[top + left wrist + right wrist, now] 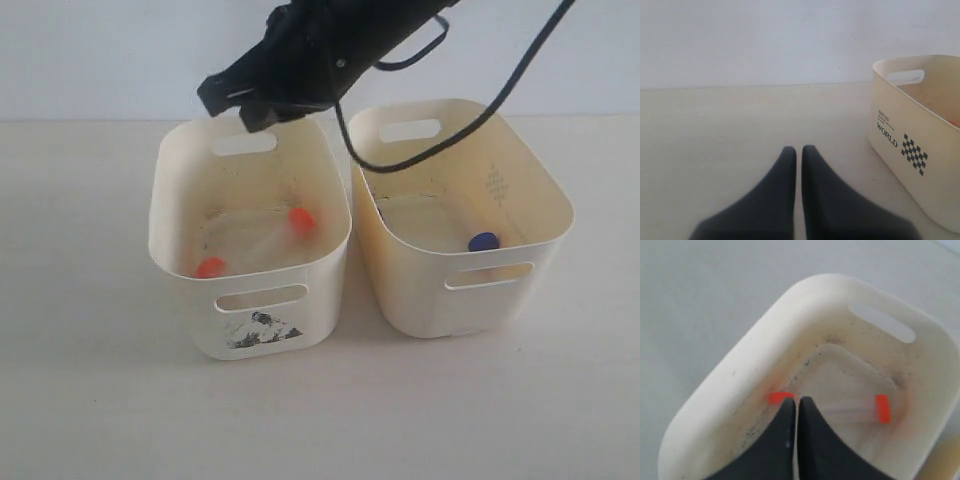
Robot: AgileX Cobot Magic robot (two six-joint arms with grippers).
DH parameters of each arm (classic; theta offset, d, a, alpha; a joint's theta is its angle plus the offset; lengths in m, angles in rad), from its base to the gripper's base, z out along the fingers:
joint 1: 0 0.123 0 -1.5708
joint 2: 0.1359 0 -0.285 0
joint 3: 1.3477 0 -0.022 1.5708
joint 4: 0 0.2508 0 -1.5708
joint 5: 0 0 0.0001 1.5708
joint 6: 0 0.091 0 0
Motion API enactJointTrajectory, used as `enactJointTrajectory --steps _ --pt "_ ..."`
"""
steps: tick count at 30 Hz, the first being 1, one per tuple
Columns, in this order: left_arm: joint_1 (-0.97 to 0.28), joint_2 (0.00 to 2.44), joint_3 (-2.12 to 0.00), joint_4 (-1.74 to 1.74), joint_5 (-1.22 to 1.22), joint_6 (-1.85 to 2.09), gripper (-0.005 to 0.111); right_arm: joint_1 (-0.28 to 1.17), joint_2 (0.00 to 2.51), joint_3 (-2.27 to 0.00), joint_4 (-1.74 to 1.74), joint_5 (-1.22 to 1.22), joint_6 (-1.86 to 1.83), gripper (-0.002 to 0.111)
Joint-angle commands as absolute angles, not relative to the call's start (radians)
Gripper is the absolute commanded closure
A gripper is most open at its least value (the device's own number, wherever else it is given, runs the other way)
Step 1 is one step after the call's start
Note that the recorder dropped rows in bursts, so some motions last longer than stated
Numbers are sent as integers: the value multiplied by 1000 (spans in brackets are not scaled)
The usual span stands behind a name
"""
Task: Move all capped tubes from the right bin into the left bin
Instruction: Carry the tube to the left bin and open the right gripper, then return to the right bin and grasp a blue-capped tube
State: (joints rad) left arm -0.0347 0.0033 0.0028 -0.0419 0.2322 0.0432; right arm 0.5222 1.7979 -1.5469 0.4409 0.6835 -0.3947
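Observation:
The left bin (172, 235), pale cream with a torn black-and-white sticker (258, 328), holds two clear capped tubes with orange-red caps (302, 221) (210, 267). In the yellower right bin (545, 235) one dark blue cap (484, 242) shows; any other tube there is hidden by the wall. My right gripper (232, 100) reaches across and hangs above the left bin's far rim. In the right wrist view it (796, 400) is shut and empty, over the bin (740, 355) and its orange-red caps (777, 398) (882, 408). My left gripper (798, 149) is shut and empty above bare table.
The two bins stand side by side, almost touching. A black cable (440, 130) loops over the right bin's far rim. In the left wrist view the left bin's printed wall (910, 150) lies off to one side of my fingers.

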Motion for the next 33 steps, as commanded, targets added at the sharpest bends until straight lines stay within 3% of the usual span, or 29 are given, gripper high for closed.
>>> enactJointTrajectory --steps 1,12,33 --pt "-34 0 0 -40 226 35 102 439 1711 -1548 422 686 -314 108" --pt "-34 0 0 -40 226 35 102 229 1704 -1546 358 890 -210 108" --pt "-34 0 0 -40 226 35 102 229 1941 -1546 260 933 -155 108"
